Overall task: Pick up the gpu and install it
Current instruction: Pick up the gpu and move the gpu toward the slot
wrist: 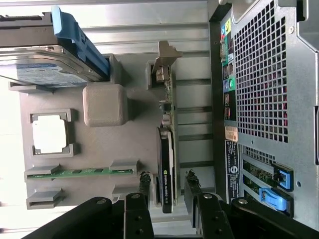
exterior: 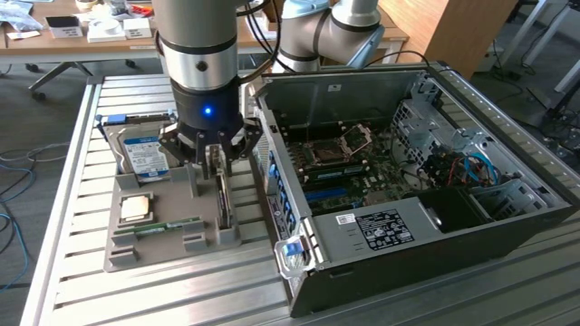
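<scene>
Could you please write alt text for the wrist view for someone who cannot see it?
The open tool straddles the gpu, which stands on edge in a grey holder. A hard drive, processor and memory stick share the holder, beside the computer case.

The holder (exterior: pixel 154 248) is matt grey plastic, the table (exterior: pixel 136 299) ribbed metal, the computer case (wrist: pixel 259 74) perforated sheet metal.

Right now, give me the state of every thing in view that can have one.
gripper: open, straddling the gpu, not closed on it.
gpu: standing on edge in the grey holder, not installed.
hard drive: propped at a tilt in the holder.
processor: lying flat in its recess.
memory stick: on edge in its slot.
computer case: side open, inside exposed.
</scene>
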`<state>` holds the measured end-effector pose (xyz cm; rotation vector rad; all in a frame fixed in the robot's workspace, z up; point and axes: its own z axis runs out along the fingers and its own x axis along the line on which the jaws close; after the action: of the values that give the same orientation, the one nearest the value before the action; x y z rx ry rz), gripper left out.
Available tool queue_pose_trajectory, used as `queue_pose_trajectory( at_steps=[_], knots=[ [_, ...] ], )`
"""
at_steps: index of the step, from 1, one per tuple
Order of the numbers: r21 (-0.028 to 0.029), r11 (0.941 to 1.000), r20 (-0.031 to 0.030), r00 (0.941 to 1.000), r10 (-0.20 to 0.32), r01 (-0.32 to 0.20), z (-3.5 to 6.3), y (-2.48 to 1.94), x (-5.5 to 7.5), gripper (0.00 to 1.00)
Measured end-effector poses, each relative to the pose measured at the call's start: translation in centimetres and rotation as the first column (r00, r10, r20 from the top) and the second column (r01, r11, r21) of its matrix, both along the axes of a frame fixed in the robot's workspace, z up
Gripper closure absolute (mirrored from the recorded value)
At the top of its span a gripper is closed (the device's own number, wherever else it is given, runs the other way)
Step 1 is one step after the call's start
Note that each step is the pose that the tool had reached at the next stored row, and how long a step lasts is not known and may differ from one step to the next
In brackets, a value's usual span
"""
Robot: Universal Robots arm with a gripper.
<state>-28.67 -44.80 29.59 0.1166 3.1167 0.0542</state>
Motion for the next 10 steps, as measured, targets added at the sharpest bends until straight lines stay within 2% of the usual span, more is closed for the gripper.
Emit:
queue_pose_trajectory(
  at_steps=[6,10],
  knots=[
    [0.0002,1.0000,0.0003,1.0000,0.000,0.000,-0.12,0.00,0.31,0.58],
    [0.0002,1.0000,0.0002,1.0000,0.000,0.000,-0.71,0.00,0.34,0.58]
  ],
)
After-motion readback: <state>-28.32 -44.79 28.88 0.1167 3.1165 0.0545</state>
